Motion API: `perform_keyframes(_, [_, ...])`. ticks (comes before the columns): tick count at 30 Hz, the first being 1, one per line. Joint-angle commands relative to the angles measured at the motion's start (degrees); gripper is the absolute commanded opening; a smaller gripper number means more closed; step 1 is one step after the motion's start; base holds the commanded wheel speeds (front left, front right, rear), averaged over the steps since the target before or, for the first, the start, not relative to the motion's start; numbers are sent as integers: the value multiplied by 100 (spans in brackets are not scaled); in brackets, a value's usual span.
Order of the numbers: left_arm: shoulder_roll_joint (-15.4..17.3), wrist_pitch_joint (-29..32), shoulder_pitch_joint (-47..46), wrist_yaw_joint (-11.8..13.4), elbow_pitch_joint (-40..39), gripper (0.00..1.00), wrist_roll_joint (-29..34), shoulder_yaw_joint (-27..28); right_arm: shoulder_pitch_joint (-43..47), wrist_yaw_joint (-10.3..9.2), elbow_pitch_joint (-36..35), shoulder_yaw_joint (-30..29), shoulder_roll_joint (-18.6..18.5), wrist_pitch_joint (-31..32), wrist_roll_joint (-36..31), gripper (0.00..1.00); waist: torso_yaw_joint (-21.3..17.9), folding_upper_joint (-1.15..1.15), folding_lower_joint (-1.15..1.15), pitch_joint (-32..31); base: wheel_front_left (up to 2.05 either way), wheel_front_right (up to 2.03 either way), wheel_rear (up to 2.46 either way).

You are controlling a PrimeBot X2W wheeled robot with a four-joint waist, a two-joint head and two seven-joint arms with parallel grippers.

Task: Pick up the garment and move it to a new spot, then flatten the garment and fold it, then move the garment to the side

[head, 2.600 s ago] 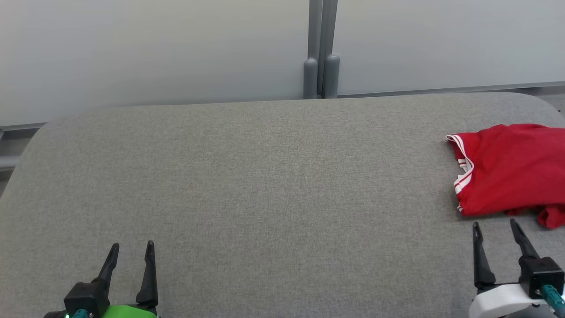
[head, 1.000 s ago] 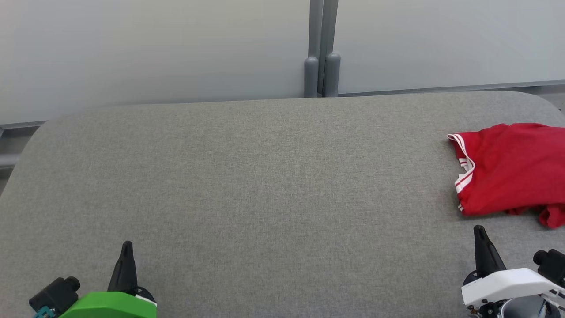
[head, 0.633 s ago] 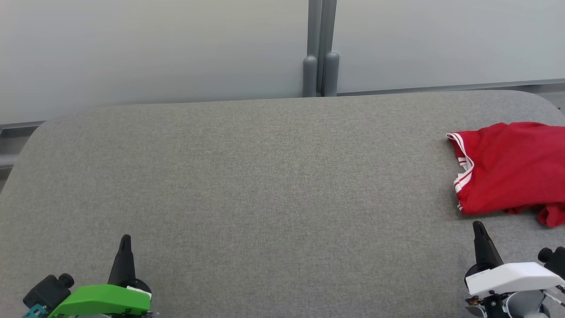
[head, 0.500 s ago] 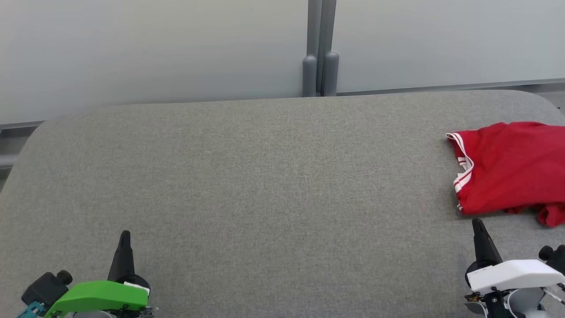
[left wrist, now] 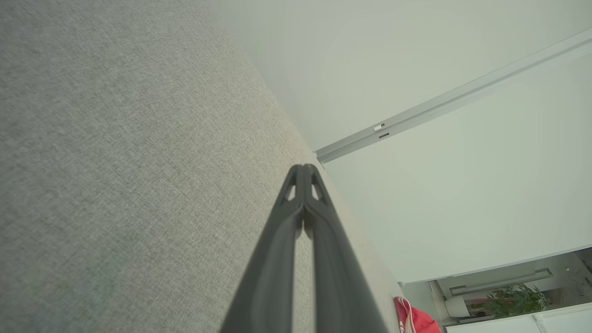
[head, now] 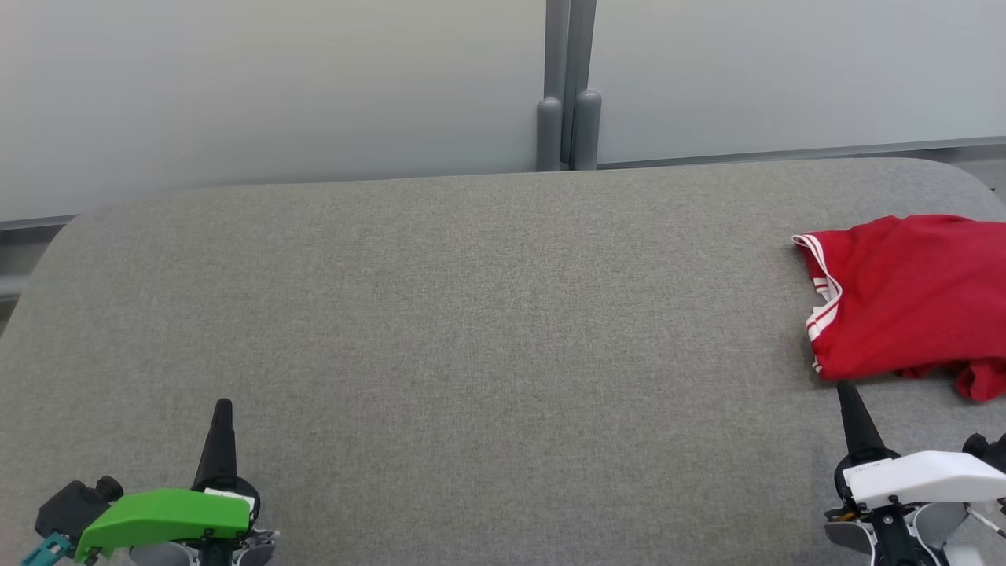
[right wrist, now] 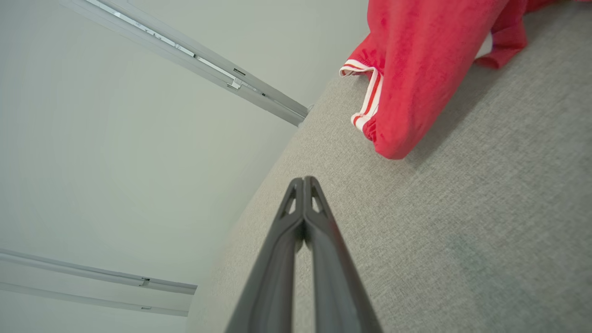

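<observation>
Two white stripes (head: 823, 317) trim red garment (head: 912, 303) on grey table (head: 471, 314).

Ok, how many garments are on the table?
1. The red garment lies near the table's right end, just beyond the right gripper; the frame crops it, so more could be hidden.

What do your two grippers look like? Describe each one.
Left gripper: two long dark tapering fingers, green cover, black block with a teal connector. Right gripper: same dark fingers, white cover. The wrist views show small triangular cut-outs near the fingertips.
</observation>
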Motion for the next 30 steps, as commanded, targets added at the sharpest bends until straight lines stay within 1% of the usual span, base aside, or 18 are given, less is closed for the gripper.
perform_keyframes(1, [-2, 28, -140, -10, -69, 0, -146, 37, -123, 4, -25, -18, -42, 31, 159, 0, -1, 36, 0, 1, 0, 0, 0])
perform_keyframes(30, [-52, 386, -341, -14, -121, 0, -1625, 112, -364, 3, 50, -41, -58, 458, 1942, 0, -44, 52, 0, 27, 0, 0, 0])
